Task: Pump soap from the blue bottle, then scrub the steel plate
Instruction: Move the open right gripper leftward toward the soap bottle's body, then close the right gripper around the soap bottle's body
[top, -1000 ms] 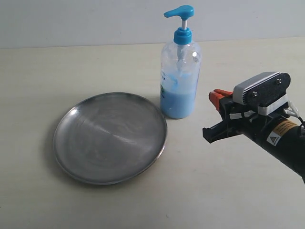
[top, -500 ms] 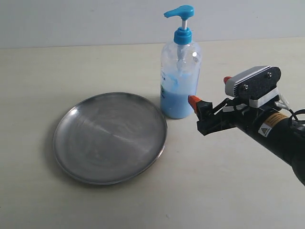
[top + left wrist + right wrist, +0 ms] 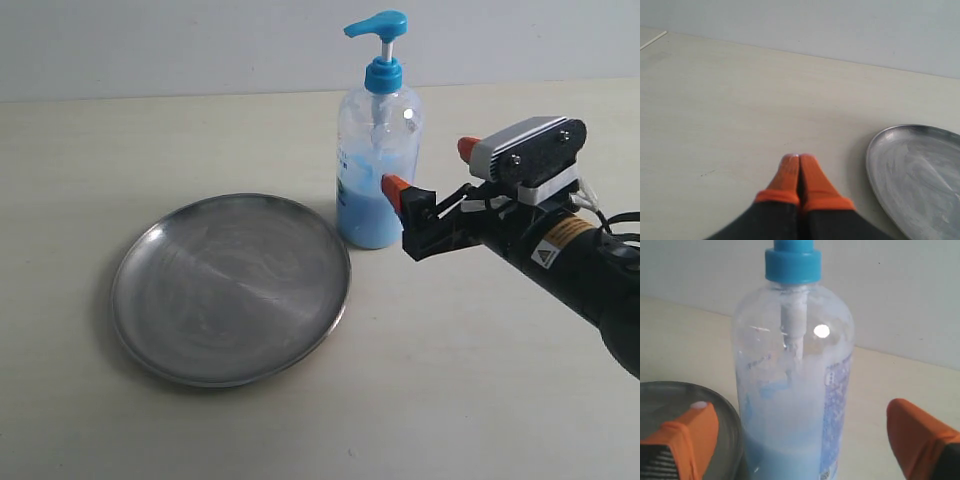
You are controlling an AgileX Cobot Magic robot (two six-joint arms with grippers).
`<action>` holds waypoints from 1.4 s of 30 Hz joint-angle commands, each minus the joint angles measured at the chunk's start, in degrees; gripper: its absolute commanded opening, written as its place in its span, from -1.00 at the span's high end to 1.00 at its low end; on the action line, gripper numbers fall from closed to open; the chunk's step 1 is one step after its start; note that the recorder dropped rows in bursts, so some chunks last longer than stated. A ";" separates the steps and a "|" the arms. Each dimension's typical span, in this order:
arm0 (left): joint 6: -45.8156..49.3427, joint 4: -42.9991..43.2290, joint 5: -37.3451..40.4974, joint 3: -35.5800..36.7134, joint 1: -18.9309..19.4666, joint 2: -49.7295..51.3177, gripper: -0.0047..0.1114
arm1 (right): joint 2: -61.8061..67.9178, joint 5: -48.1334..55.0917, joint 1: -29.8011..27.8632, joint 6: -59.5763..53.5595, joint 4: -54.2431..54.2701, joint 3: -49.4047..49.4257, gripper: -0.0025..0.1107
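Note:
The blue bottle (image 3: 378, 140) stands upright behind the right rim of the steel plate (image 3: 230, 288), with pale blue soap (image 3: 372, 215) filling its lower part. My right gripper (image 3: 432, 168) is open at the bottle's lower body. In the right wrist view the bottle (image 3: 795, 380) stands between the two orange fingertips (image 3: 692, 427), with a gap on each side. The plate's rim (image 3: 660, 392) shows beside it. My left gripper (image 3: 799, 158) is shut on nothing, well above the bare table to one side of the plate (image 3: 920, 175). It is out of the exterior view.
The pale table (image 3: 480, 400) ends at a light wall (image 3: 150, 40) just behind the bottle. The right arm's black body (image 3: 580, 270) reaches in from the lower right. The blue pump head (image 3: 380, 25) points left, over the plate's side.
My right gripper has moved left and slightly up, from just right of the bottle to where its open fingers flank the bottle. Bottle and plate have not moved.

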 commanded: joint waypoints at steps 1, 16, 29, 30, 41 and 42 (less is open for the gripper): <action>-0.23 0.17 -0.37 0.15 0.12 -0.34 0.92 | 0.07 1.03 0.16 0.00 -1.82 -2.29 -0.66; -0.23 0.17 -0.37 0.15 0.12 -0.34 0.92 | 5.58 8.02 0.16 2.53 -2.42 -9.71 -0.90; -0.23 0.17 -0.37 0.15 0.12 -0.34 0.92 | 10.96 7.40 0.16 5.66 -3.39 -15.30 -0.90; -0.23 0.17 -0.37 0.15 0.12 -0.34 0.92 | 11.43 7.40 0.16 5.79 -3.39 -15.63 -0.90; -0.23 0.17 -0.37 0.15 0.12 -0.34 0.92 | 14.47 7.28 0.16 10.48 -3.29 -19.40 -0.90; -0.23 0.17 -0.37 0.15 0.12 -0.34 0.92 | 14.58 7.28 0.16 10.48 -3.29 -19.51 -0.90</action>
